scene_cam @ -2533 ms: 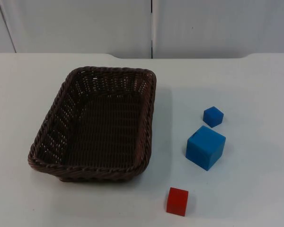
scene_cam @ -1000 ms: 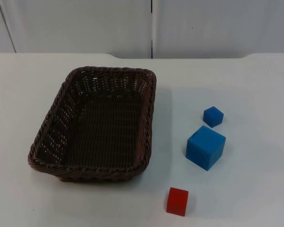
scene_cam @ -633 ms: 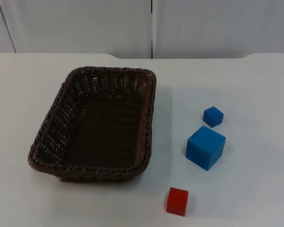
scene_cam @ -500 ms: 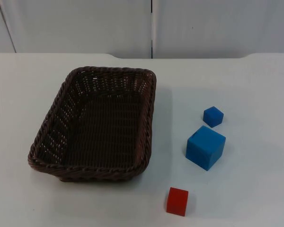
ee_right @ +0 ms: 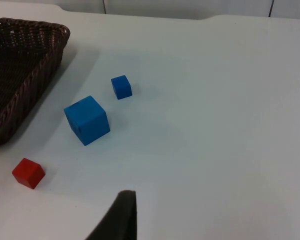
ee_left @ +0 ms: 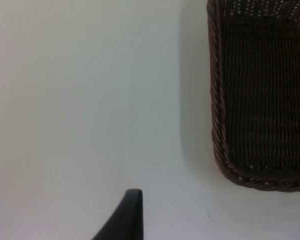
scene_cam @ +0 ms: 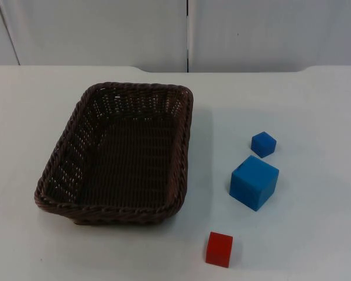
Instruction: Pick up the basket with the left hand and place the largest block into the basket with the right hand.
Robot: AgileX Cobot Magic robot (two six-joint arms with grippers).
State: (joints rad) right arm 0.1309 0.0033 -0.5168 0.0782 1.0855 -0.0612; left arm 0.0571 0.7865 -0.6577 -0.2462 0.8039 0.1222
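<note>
Stock on the white worktop [scene_cam: 316, 99]: one basket, three blocks.

- Basket, one: dark brown woven wicker basket [scene_cam: 120, 153], rectangular, standing flat and unlifted. The left wrist view has a corner of its braided rim [ee_left: 250, 176] lying ahead of the left claw [ee_left: 127, 215] and off to one side, apart from it, with bare worktop between.
- Blocks, three: large blue cube [scene_cam: 254, 182], the largest; small blue cube [scene_cam: 263, 144] just beyond it toward the grey partition wall [scene_cam: 269, 32]; small red cube [scene_cam: 219, 249] on the near side. All three rest on the worktop, apart from one another and outside the basket.
- The right wrist view takes in all three blocks ahead of the right claw [ee_right: 121, 215], the red cube nearest it, the small blue cube farthest, with the basket's end wall off to their left.
- Left claw: one black fingertip seen over bare worktop, touching nothing; spread or pressed together cannot be told.
- Right claw: one black fingertip seen, well short of the blocks; state likewise cannot be told.
</note>
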